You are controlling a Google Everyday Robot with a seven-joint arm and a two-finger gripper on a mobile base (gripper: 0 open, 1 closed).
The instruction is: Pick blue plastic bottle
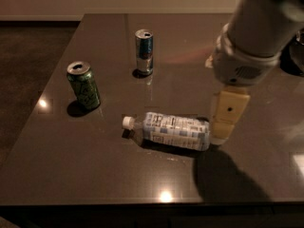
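The blue plastic bottle (pixel 168 130) lies on its side near the middle of the dark table (pixel 95 165), white cap pointing left, pale blue-and-white label facing up. My gripper (pixel 222 136) hangs from the big grey-white arm at the upper right. Its cream finger points down near the bottle's base end, still well above the table. Nothing is seen held in it.
A green can (pixel 84 85) stands at the left of the table. A slim blue-and-silver can (pixel 144 52) stands behind the bottle, farther back. The table's front edge runs along the bottom, and dark floor lies to the left.
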